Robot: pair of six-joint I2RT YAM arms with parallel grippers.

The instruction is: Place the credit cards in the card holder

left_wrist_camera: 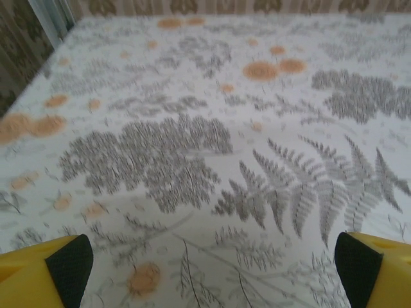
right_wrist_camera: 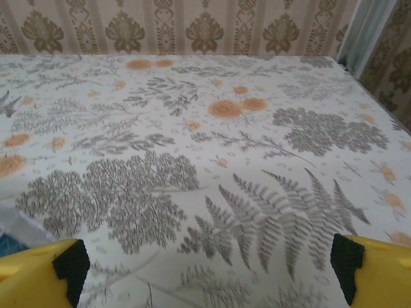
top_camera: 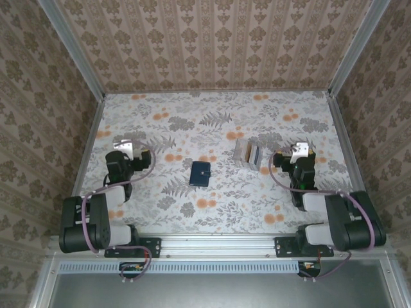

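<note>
The card holder (top_camera: 200, 173), a small dark navy wallet, lies shut and flat near the middle of the table. To its right, the credit cards (top_camera: 242, 153) stand on edge in a clear silvery slotted rack (top_camera: 252, 156); one looks orange-tan, the others whitish-grey and dark blue. My left gripper (top_camera: 129, 148) hovers left of the wallet, well apart from it. In the left wrist view my left gripper (left_wrist_camera: 213, 266) is open over bare cloth. My right gripper (top_camera: 298, 153) sits just right of the rack. In the right wrist view my right gripper (right_wrist_camera: 209, 269) is open with nothing between its fingers.
A floral cloth (top_camera: 212, 122) covers the table. Patterned walls with metal corner posts (top_camera: 343, 58) close in the back and both sides. A pale clear edge with a bit of blue (right_wrist_camera: 8, 239) shows at the left border of the right wrist view.
</note>
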